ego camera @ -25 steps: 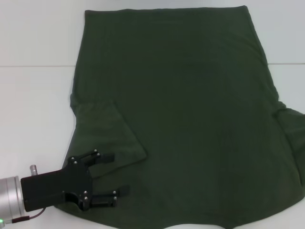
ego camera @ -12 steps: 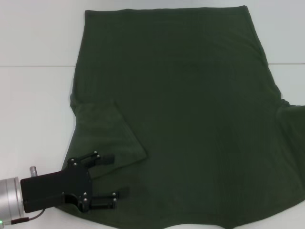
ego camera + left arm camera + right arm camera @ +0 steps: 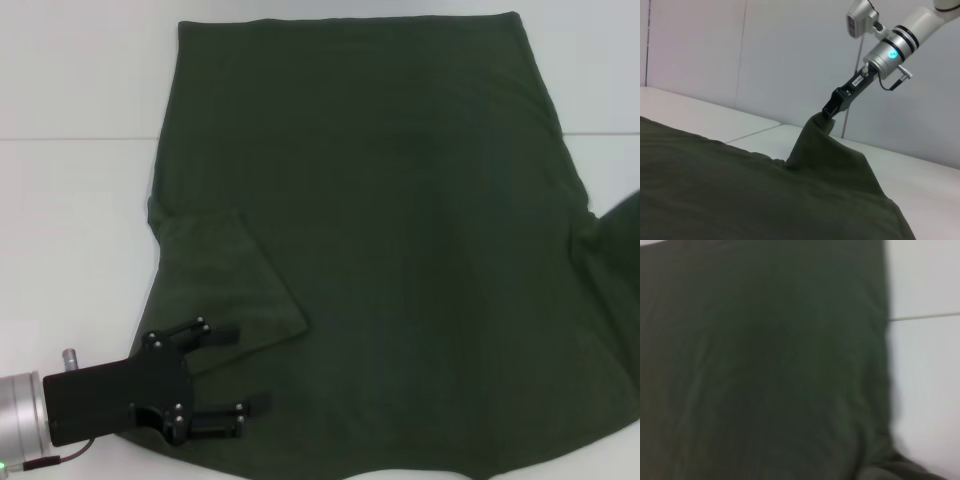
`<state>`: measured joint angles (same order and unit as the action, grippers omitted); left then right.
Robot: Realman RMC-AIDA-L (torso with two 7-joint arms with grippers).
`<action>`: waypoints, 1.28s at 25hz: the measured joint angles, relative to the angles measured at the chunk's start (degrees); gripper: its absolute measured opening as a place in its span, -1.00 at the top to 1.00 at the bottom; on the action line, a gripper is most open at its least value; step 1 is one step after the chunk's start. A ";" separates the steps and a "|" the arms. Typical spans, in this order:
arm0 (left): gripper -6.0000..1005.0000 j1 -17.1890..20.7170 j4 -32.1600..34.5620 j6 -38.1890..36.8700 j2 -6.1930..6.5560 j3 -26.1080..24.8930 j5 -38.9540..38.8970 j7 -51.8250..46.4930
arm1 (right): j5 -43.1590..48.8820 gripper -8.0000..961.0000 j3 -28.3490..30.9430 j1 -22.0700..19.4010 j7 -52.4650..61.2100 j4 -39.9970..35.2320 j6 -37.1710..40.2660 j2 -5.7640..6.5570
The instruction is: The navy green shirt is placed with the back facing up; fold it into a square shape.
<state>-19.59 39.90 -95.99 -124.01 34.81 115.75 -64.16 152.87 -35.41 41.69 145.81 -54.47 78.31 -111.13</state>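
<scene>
The navy green shirt [image 3: 400, 250] lies spread on the white table, plain side up, with its left sleeve [image 3: 225, 285] folded inward over the body. My left gripper [image 3: 250, 367] hovers open at the shirt's near left corner, with nothing between its fingers. The right arm is outside the head view. In the left wrist view, my right gripper [image 3: 832, 110] is shut on the shirt's right sleeve and lifts it into a peak [image 3: 815, 140] above the table. That raised sleeve [image 3: 615, 225] runs off the head view's right edge. The right wrist view is filled by shirt fabric [image 3: 765, 365].
The white table [image 3: 70, 220] shows bare to the left of the shirt and at the far right [image 3: 600, 80]. A seam line [image 3: 80, 138] crosses the tabletop. A pale wall [image 3: 765, 60] stands behind the table.
The right sleeve has been lifted up and toward the right edge of the head view. The left gripper has stayed almost still, open.
</scene>
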 joint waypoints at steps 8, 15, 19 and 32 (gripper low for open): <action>-0.85 0.00 0.00 0.24 0.00 0.00 0.00 0.02 | 0.54 0.69 -8.41 6.87 1.07 2.95 -0.10 -3.08; -0.85 0.01 0.00 0.05 0.00 0.00 0.01 0.00 | 3.05 0.64 -15.49 9.98 4.45 5.35 -1.61 -4.49; -0.85 0.19 0.00 0.20 0.00 0.00 0.04 0.00 | 3.08 0.57 -16.06 10.10 4.36 5.35 -1.98 -5.09; -0.85 0.27 0.00 0.33 0.00 -0.01 0.18 -0.06 | 1.83 -0.21 -14.17 8.13 4.45 5.36 0.62 -3.95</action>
<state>-19.33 39.90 -95.67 -124.02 34.80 115.93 -64.22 154.71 -49.57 49.83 150.26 -49.12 78.92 -115.08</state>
